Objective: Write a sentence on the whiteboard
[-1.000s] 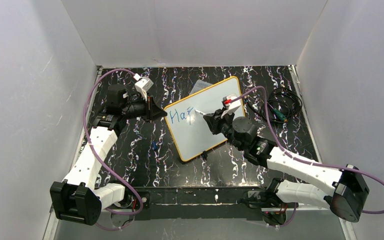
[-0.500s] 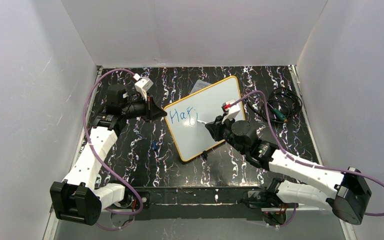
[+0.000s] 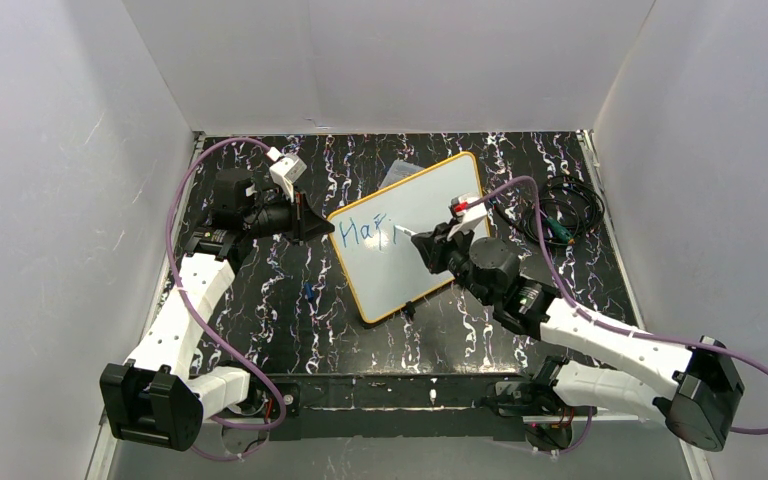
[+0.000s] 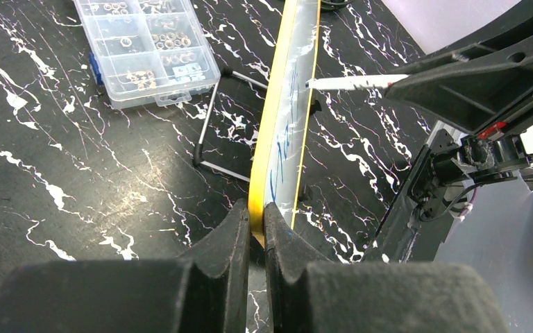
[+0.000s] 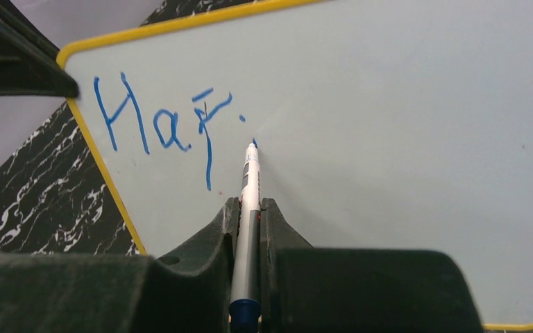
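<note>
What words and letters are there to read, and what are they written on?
"Ha" plus a third letter, maybe "p" or "F", unfinished: blue lettering on the whiteboard.
Marker: no print readable.
Clear compartment box: no label seen.

whiteboard (image 3: pixel 430 200): middle of bench (image 3: pixel 290 330), propped on wire stand (image 4: pixel 212 132)
lettering (image 5: pixel 154 125): upper-left corner of whiteboard
marker (image 5: pixel 248 201): tip on whiteboard, just right of lettering
right fingers (image 5: pixel 227 225): either side of marker
left fingers (image 4: pixel 230 232): clamped on whiteboard's left edge
compartment box (image 4: pixel 146 48): behind whiteboard, on bench
cable coil (image 3: pixel 558 215): right of whiteboard, apart
</note>
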Controlling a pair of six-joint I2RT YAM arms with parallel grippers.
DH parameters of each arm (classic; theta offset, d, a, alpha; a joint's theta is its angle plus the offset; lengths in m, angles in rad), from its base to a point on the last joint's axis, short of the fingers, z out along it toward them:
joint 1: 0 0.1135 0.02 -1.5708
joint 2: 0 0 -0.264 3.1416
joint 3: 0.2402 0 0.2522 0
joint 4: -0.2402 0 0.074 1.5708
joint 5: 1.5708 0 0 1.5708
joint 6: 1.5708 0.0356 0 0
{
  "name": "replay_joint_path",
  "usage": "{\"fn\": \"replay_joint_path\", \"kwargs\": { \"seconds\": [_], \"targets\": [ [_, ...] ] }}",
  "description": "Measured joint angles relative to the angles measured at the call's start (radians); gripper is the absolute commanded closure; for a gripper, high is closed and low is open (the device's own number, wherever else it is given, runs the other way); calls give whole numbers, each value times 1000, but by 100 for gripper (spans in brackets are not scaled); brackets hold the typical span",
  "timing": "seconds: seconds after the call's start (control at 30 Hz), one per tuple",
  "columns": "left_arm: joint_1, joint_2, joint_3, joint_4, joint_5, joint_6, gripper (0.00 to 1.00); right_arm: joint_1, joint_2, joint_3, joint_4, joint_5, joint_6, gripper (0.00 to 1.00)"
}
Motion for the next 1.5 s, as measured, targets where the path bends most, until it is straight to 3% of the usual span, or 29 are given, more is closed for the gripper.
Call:
{"fn": "replay_joint_path", "kwargs": {
  "seconds": [0.37, 0.9, 1.5],
  "targets": [
    [0, 0, 0, 0, -6, 0, 100, 0, 80, 44, 101, 15, -53, 99],
    [0, 0, 0, 0, -3, 0, 100, -6, 67, 45, 77, 97, -34, 99],
    [0, 0, 0, 0, -5, 0, 100, -7, 42, 6, 39, 2, 12, 99]
  ]
}}
